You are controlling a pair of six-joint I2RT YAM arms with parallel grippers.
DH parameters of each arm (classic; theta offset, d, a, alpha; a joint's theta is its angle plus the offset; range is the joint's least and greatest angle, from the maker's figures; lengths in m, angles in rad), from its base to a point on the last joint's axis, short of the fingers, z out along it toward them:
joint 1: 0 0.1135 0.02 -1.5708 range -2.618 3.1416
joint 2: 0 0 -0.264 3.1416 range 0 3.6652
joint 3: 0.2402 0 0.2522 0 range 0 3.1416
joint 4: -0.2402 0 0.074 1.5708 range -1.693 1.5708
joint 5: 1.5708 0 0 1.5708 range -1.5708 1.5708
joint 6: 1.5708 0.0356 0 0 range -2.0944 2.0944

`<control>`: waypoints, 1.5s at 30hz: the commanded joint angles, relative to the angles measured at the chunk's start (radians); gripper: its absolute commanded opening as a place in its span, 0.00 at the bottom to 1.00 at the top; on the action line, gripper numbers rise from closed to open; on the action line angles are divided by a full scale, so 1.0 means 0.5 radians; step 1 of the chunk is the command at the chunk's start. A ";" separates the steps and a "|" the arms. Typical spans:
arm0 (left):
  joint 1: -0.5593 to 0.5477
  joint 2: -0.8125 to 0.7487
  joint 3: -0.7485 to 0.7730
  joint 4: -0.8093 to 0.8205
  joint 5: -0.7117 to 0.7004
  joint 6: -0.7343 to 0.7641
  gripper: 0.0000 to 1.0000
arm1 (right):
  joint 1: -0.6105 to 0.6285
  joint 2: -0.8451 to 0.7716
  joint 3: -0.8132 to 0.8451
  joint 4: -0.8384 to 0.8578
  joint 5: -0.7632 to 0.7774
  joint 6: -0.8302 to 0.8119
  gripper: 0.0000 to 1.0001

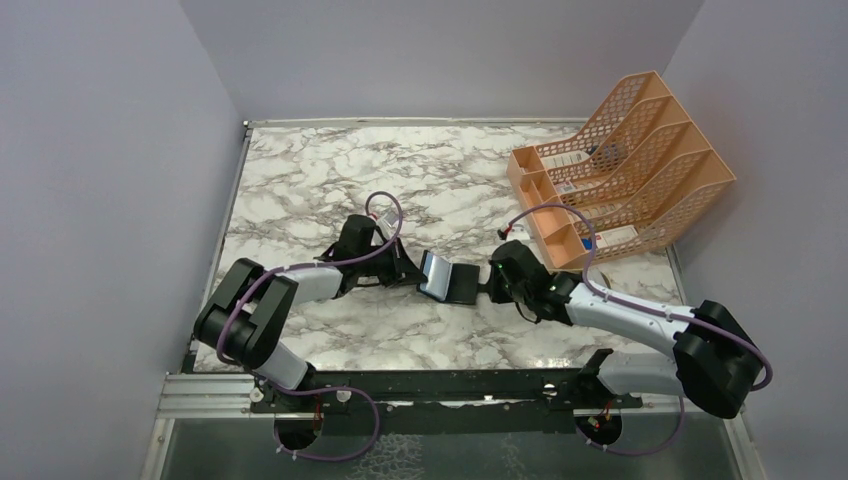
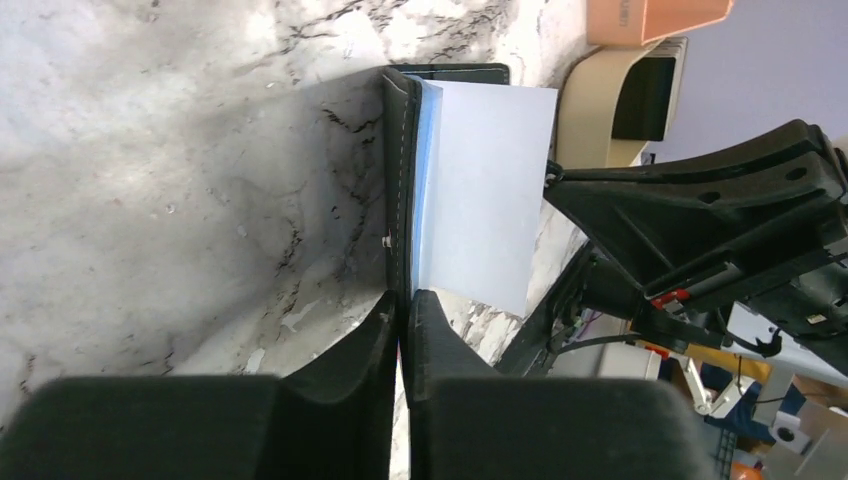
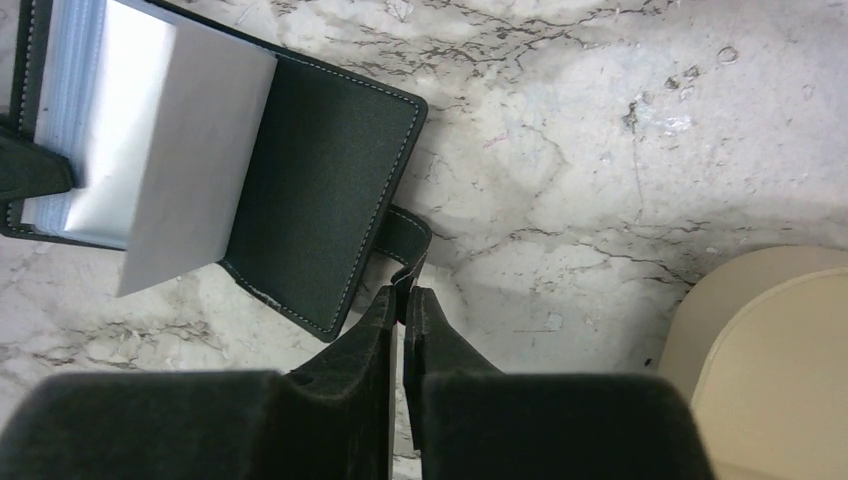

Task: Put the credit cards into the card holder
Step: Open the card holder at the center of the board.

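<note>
Two claws pinch the open card holder (image 1: 455, 283) on the counter (image 1: 400, 170): left claw (image 2: 403, 300) closed tight on its raised cover, right claw (image 3: 404, 295) closed on its snap tab (image 3: 405, 235). Pale plastic sleeves (image 3: 150, 150) sit inside (tan dish (image 3: 770, 360) near the right claw, orange mesh file rack (image 1: 620, 170) beyond).

Marble table (image 1: 330, 190), black card holder (image 1: 462, 283) open mid-table, orange file rack (image 1: 640, 165) far right, tan dish (image 3: 770, 350)

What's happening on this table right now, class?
Both arms share the black card holder, spread open at mid-table. The left gripper pinches the raised flap that carries the pale plastic sleeves. The right gripper pinches the snap tab of the flap lying flat on the marble table. One whitish sleeve sticks up.
</note>
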 commanded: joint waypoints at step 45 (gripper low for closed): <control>-0.125 -0.726 -0.024 -0.730 -0.429 0.142 0.10 | 0.011 0.772 0.371 0.509 -0.959 0.175 0.33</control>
